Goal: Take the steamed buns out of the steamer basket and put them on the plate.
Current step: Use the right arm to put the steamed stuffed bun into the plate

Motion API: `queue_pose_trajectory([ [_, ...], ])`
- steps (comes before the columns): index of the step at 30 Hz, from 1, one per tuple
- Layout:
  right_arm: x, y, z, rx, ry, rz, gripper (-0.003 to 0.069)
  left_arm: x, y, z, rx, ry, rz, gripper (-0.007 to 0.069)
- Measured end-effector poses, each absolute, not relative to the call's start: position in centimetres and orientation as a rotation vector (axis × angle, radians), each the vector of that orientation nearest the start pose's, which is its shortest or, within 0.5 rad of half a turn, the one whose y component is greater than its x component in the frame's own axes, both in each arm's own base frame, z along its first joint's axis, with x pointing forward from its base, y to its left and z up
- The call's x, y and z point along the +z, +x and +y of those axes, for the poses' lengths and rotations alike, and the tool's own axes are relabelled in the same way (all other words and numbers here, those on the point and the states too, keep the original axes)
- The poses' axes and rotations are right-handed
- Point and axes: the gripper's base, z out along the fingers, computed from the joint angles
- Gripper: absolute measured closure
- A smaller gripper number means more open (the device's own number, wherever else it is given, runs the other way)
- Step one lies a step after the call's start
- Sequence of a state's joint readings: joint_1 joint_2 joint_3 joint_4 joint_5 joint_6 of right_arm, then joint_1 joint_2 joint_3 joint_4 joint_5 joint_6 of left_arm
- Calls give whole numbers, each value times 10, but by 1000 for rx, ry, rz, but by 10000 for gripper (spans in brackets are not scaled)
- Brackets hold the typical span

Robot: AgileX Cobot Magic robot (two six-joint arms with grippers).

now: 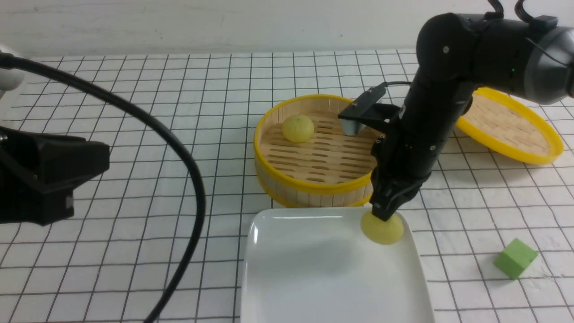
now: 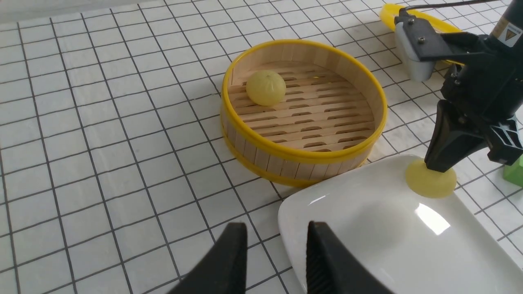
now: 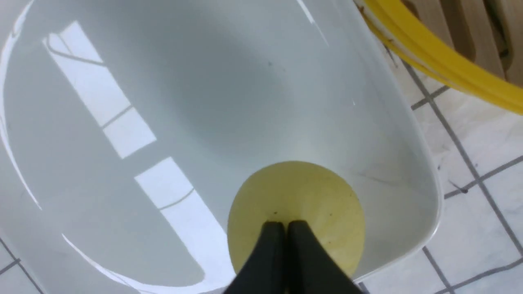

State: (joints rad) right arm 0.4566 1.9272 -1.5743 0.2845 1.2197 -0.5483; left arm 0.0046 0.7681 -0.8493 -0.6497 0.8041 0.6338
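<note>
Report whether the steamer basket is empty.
Not empty: one steamed bun lies on the steamer basket's slatted floor.

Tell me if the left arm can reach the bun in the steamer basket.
Probably yes: the basket is uncovered, the bun sits at its left side, the left gripper is open, the right gripper pinches the other bun on the plate.

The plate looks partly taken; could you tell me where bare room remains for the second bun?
The plate is bare across its centre, left side and near edge. Only the far right corner, beside the steamer basket, is crowded: a bun sits there under the right gripper.
</note>
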Motion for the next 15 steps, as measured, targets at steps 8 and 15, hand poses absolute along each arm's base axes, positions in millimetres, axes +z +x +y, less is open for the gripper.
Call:
queue_pose_trajectory([
  [8, 242, 341, 193, 386, -1344, 2705, 655, 370, 138, -39, -376, 416, 2015, 384],
  [15, 228, 344, 195, 390, -1357, 2738, 653, 370, 138, -39, -376, 416, 2015, 384],
])
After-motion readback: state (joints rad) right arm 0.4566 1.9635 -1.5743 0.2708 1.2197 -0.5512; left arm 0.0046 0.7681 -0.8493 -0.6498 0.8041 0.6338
